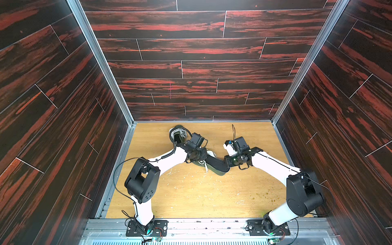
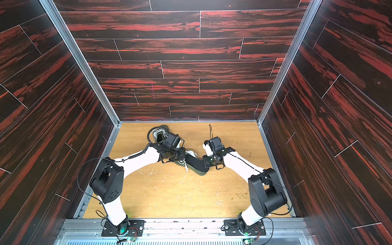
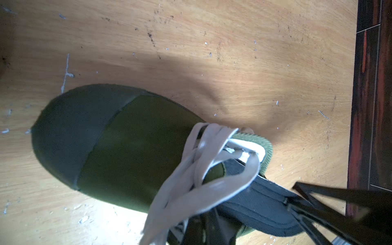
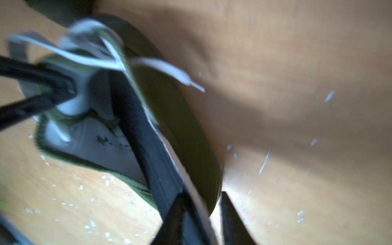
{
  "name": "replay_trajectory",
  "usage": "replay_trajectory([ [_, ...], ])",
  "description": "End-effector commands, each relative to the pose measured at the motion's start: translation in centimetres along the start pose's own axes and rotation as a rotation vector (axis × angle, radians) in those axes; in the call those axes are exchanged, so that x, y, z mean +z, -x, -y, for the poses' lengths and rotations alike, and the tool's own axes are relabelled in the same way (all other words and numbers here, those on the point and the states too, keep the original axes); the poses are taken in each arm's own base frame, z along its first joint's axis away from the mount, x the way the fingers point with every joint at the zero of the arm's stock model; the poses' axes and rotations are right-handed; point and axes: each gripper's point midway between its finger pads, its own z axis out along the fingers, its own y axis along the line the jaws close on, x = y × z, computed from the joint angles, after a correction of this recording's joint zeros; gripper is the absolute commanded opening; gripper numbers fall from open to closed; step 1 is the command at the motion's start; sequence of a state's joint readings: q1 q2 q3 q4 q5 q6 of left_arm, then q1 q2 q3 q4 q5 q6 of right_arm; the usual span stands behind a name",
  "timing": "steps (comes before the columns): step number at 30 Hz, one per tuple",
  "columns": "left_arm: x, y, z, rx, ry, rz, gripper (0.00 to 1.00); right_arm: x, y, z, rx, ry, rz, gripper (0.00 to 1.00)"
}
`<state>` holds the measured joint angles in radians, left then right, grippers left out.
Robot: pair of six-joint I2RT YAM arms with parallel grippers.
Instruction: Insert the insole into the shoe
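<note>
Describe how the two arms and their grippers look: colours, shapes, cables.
Both arms match: the left arm and right arm have glossy white tubular links joined by boxy black joint housings, each on a black bolted base plate. A coiled black cable runs along the left forearm; thin black wires loop off both. The left gripper and right gripper have slim black, strut-like fingers.

Scuffed wooden tabletop, white flecks; dark red-grained walls; possibly second shoe at back.
</note>
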<state>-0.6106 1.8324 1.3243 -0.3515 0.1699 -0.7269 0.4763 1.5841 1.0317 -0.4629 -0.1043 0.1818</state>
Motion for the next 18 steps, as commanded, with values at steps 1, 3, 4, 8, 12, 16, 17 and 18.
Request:
replay_trajectory([
  [1,-0.2,0.7,0.6,0.036,0.008,0.034,0.0,0.6,-0.3,-1.3,0.036,0.082,-0.016,0.19],
  [3,-0.2,0.5,0.7,0.043,0.014,0.032,0.0,0.8,0.1,-1.9,0.056,0.114,-0.004,0.17],
  [4,-0.1,0.4,0.7,0.043,0.012,0.031,0.0,0.8,0.4,-2.1,0.07,0.127,0.005,0.15],
  [8,-0.3,0.1,1.4,0.061,-0.001,0.031,0.0,1.0,1.5,-3.1,0.128,0.177,0.02,0.11],
  [12,-0.3,0.0,1.9,0.046,-0.022,0.035,0.0,2.2,1.5,-3.8,0.164,0.186,-0.021,0.1],
  [16,-0.4,-0.1,2.5,0.065,-0.044,0.044,0.0,3.5,1.6,-4.0,0.224,0.198,-0.046,0.09],
  [17,-0.4,-0.2,2.5,0.071,-0.043,0.042,0.0,3.5,1.9,-4.0,0.236,0.197,-0.041,0.09],
  [18,-0.3,-0.4,2.5,0.074,-0.042,0.037,0.0,3.6,2.3,-4.1,0.243,0.196,-0.034,0.09],
])
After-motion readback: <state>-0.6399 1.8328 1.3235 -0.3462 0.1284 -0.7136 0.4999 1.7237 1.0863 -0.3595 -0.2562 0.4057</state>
